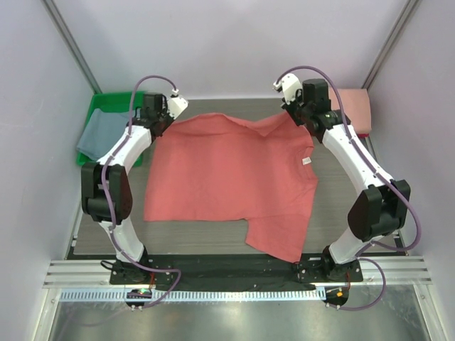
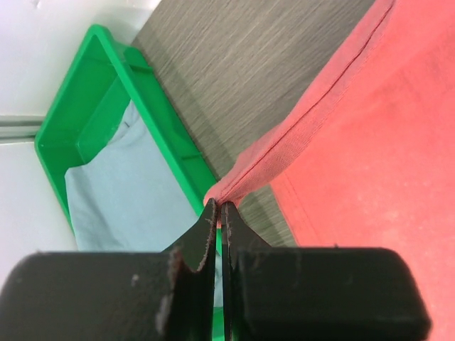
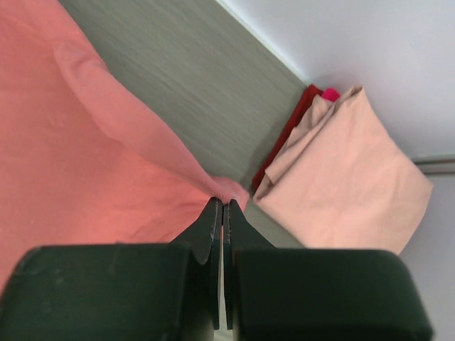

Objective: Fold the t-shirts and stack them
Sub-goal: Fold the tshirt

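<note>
The coral-red t-shirt lies spread nearly flat across the middle of the desk, its near sleeve reaching the near edge. It looks light, limp and easily creased, so it will likely sag and drag unless lifted at two spread points along one edge. Hem corners and sleeve seams are the sensible holds.

At the desk's far-left corner sits a green tray holding the grey-blue t-shirt, loosely laid. At the far-right corner the pale pink t-shirt rests folded on something red, which is mostly hidden.

The left gripper is clenched on the red shirt's far hem corner. The right gripper is pinched on cloth at its far-right edge. A small white neck label faces right.
</note>
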Controlling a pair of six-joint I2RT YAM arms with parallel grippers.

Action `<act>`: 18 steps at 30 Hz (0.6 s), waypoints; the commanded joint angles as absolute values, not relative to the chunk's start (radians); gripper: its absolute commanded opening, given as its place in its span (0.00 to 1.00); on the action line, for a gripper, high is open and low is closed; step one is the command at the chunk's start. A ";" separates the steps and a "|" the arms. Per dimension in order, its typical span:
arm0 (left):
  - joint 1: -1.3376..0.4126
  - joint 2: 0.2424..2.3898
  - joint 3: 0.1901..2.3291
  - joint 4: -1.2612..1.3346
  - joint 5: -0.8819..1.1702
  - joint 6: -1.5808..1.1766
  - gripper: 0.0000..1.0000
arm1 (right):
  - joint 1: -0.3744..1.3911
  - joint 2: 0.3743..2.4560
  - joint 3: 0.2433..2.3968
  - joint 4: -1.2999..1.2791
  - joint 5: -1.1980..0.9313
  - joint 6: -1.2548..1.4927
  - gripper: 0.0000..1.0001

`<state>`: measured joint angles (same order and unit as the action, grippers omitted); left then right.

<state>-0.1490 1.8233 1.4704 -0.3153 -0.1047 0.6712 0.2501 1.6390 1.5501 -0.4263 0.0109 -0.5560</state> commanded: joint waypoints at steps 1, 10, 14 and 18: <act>-0.149 1.758 1.453 -0.267 -0.094 0.690 0.00 | 0.232 1.554 1.500 -0.413 0.045 -0.561 0.01; -0.149 1.720 1.396 -0.281 -0.103 0.707 0.00 | 0.204 1.479 1.411 -0.434 0.031 -0.549 0.01; -0.149 1.700 1.355 -0.284 -0.106 0.712 0.00 | 0.204 1.439 1.385 -0.465 0.023 -0.525 0.01; -0.149 1.686 1.321 -0.288 -0.112 0.718 0.00 | 0.204 1.394 1.362 -0.505 0.014 -0.489 0.01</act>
